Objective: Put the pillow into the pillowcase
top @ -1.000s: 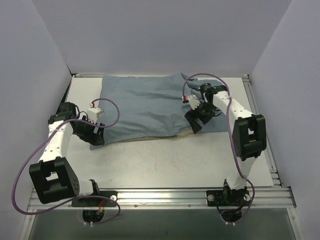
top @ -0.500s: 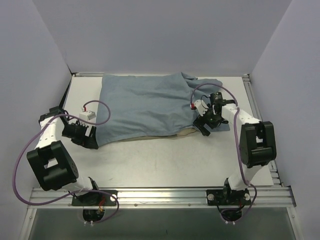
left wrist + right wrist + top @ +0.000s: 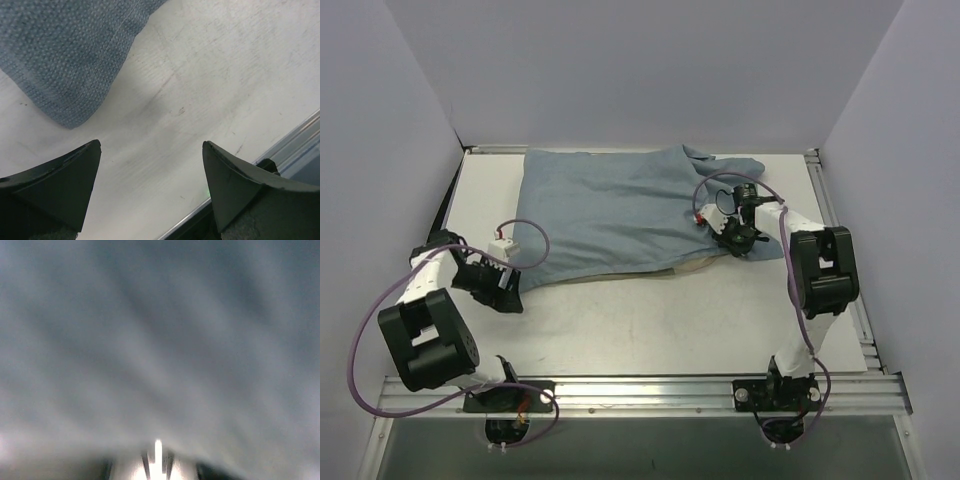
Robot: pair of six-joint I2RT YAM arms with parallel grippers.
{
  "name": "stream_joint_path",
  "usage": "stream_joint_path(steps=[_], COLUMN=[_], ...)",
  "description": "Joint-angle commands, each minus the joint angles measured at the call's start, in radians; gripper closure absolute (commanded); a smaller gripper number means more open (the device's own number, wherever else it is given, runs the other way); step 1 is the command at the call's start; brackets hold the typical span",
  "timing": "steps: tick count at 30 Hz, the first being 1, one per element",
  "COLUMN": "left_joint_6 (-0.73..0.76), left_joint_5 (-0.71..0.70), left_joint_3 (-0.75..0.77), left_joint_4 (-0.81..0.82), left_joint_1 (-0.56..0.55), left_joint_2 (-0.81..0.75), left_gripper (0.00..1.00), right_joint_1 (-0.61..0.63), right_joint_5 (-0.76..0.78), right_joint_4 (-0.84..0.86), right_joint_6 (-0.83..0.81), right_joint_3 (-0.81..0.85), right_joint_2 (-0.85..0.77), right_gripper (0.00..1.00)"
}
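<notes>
Most of table's far half was covered by grey-blue pillowcase, laid flat. Pillow was judged almost wholly inside; only pale sliver was seen at near hem, toward right. Step in hand: final tuck of that edge. Right gripper was clenched, pressed on cloth at right end; pinch of fabric could not be confirmed, wrist view blurred. Left gripper was spread wide, empty, over bare table just beside near-left corner. Next: hem to be drawn over sliver.
</notes>
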Motion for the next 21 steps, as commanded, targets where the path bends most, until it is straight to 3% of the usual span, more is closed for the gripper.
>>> stream_joint_path(steps=[1, 6, 12, 16, 21], left_joint_6=[0.013, -0.047, -0.053, -0.041, -0.016], left_joint_5=[-0.030, -0.168, -0.289, -0.302, -0.272], left_joint_3=[-0.063, -0.116, -0.145, -0.145, -0.145], left_joint_4=[0.200, 0.467, 0.633, 0.654, 0.621], left_joint_1=[-0.038, -0.130, -0.163, -0.163, -0.146], left_joint_2=[-0.026, 0.010, 0.071, 0.108, 0.050], left_gripper=[0.09, 0.11, 0.18, 0.29, 0.27], right_joint_1=[-0.022, -0.025, -0.027, -0.031, -0.033], right_joint_5=[0.021, -0.017, -0.006, -0.006, 0.003], right_joint_4=[-0.110, -0.144, -0.165, -0.164, -0.167], right_joint_6=[-0.018, 0.011, 0.028, 0.048, 0.056], right_joint_3=[-0.003, -0.013, -0.038, -0.046, -0.047], right_joint_2=[-0.047, -0.122, -0.178, -0.201, -0.221], right_gripper=[1.00, 1.00, 1.00, 1.00, 1.00])
